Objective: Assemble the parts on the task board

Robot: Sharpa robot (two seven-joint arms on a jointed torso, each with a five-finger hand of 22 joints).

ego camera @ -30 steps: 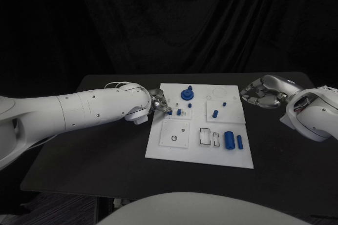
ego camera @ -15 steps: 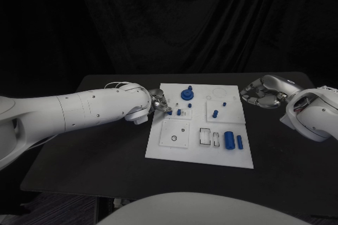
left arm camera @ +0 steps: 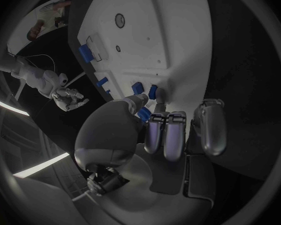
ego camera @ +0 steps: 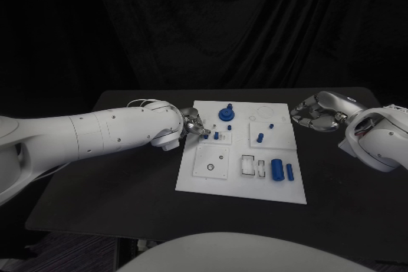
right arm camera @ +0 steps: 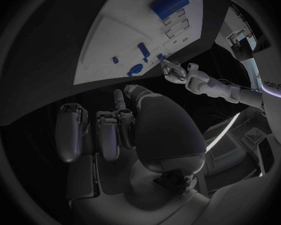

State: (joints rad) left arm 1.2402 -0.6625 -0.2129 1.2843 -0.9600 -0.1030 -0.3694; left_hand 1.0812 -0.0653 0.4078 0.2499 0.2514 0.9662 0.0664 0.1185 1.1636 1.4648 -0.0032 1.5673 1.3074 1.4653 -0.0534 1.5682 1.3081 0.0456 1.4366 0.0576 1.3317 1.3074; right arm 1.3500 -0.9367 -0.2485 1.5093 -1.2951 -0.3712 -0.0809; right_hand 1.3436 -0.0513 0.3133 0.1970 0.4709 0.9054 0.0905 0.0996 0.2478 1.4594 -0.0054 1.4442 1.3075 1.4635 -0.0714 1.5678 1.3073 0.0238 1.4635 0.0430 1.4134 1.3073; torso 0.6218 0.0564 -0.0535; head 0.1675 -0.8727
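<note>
The white task board (ego camera: 240, 183) lies in the middle of the table. My left hand (ego camera: 191, 123) hovers at the board's left edge. In the left wrist view, its thumb and a finger open around nothing above the board (left arm camera: 172, 40), close to two short blue pegs (left arm camera: 138, 87). A blue gear-like piece (ego camera: 226, 114) stands near the board's far edge. A blue cylinder (ego camera: 276, 169) and a blue bar (ego camera: 290, 171) lie near the right side. My right hand (ego camera: 316, 114) hangs off the board's far right corner, fingers curled in around nothing.
Small square white plates (ego camera: 211, 161) with holes sit on the board, and two more blue pegs (ego camera: 258, 137) stand on the right one. Black tabletop (ego camera: 127, 183) surrounds the board on all sides. A dark curtain hangs behind the table.
</note>
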